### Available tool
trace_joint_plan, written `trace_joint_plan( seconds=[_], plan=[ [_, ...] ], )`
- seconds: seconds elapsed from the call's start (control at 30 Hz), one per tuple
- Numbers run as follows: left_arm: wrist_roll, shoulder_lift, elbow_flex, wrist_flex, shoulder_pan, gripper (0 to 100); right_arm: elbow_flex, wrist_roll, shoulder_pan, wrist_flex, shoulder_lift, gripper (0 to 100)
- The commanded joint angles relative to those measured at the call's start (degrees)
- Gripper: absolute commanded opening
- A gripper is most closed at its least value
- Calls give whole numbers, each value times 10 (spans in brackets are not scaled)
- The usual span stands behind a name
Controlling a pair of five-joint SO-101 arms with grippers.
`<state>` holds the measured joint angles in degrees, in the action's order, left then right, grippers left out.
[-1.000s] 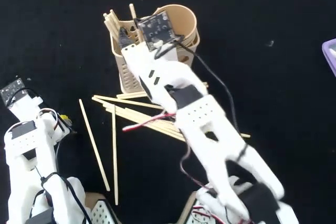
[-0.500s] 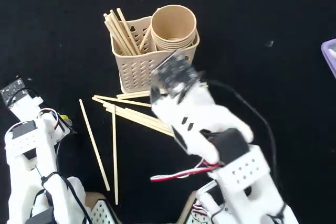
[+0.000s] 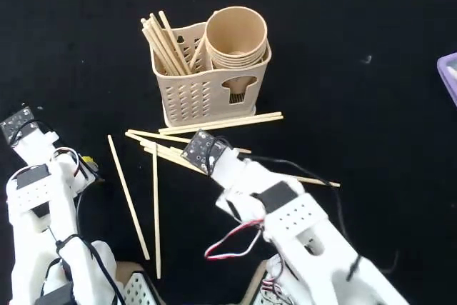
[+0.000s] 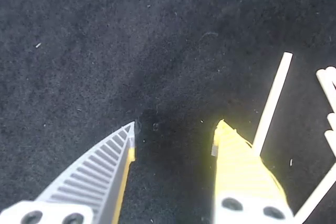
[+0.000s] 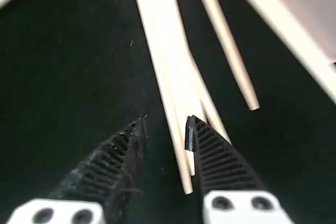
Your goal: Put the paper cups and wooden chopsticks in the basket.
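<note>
Black cloth (image 3: pixel 371 105) on the table. Tan basket (image 3: pixel 211 94) sits far centre, w/ cups (image 3: pixel 235 33) stacked in its right half and a sheaf (image 3: pixel 163 41) of sticks standing in the left half. So the cups look done. What's left is the loose sticks (image 3: pixel 168 153) fanned on the cloth just near of the basket, plus two singles to the near left and a pair lying along the basket's foot.

Step in hand, as I read it: R gripper (image 5: pixel 165 124) is picking from the fan. To do it well:
- Go down till the tips meet the cloth.
- Keep the jaws across the sticks, not along them.
- Close slowly so the sticks gather instead of rolling out.
- The grab is right at the stick ends; prob. better a bit further along, else they may droop or pivot on the lift.
- Take 2–3, not the lot.
- Tip them upright before the basket's left half, which is crowded.

R fingers (image 5: pixel 118 153) are narrowly apart, astride the stick ends. One end lies close to a finger's inner face; can't tell if it touches. Nothing is clamped.

L gripper (image 4: pixel 176 127) is at near left, jaws moderately apart over bare cloth, holding nothing. A single stick (image 4: pixel 272 98) runs behind its yellow finger (image 4: pixel 244 171).
</note>
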<state>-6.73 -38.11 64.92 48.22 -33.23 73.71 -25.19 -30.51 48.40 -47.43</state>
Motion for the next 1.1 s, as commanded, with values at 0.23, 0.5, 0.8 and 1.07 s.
trace_joint_plan(
  seconds=[0.23,0.5,0.8,1.07],
  plan=[
    [0,-10,-4,-8,0,242,-113,-33,-6,-54,269,125],
    [0,-10,-4,-8,0,242,-113,-33,-3,-9,220,9],
    [1,-11,-4,-6,-1,242,-107,-55,-3,57,75,11],
    [2,-12,-4,-5,-3,242,-46,-69,37,-102,116,16]
  ],
)
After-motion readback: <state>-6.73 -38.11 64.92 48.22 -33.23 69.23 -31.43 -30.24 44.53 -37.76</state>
